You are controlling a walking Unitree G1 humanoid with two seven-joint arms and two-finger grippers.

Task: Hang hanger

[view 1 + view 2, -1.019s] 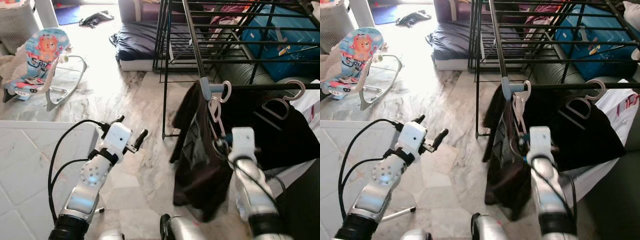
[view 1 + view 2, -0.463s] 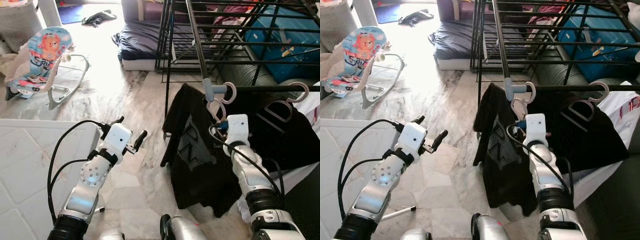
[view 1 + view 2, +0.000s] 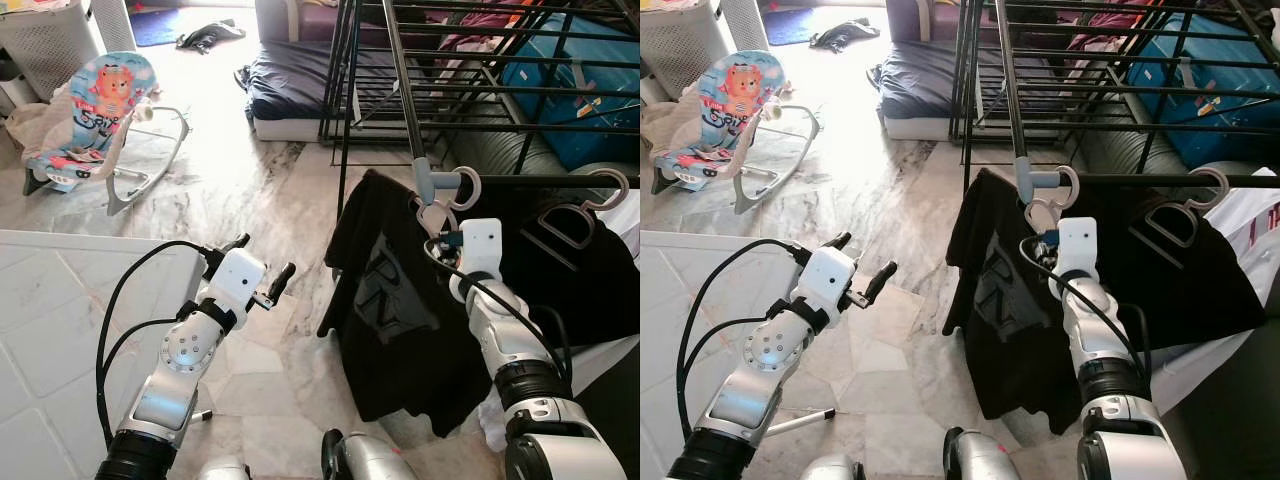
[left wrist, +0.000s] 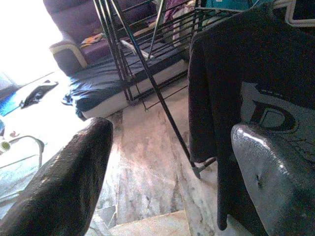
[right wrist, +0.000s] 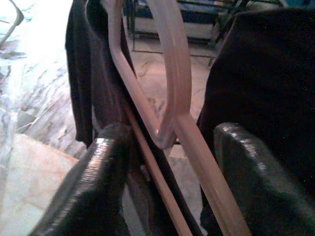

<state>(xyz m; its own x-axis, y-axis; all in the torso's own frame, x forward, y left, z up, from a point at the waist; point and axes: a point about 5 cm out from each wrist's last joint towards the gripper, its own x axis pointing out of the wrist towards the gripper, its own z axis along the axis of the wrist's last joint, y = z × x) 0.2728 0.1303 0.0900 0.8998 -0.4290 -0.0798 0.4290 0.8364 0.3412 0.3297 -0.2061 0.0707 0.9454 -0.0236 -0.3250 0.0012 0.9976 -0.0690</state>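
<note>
The right gripper (image 5: 162, 162) is straddling the pink hanger (image 5: 172, 83) with fingers spread, not clamping; its hook (image 3: 437, 213) is sitting just above, by the rack rail (image 3: 540, 180). The black shirt (image 3: 400, 300) is dangling below; an unseated hook risks dropping it. The left gripper (image 3: 262, 268), wide, is idling.

Light source: daylight pours in from the far left, washing the marble floor (image 3: 215, 190) to near white.
Glare: the left wrist view burns out at one corner, over the floor beside the sofa (image 4: 83, 54).
Shadows: the black shirt (image 3: 400, 310) holds little detail.
Focus: head views sharp throughout.
Blur: the pink hanger (image 5: 172, 88) and fingers (image 5: 98, 187) are soft at close range.
</note>
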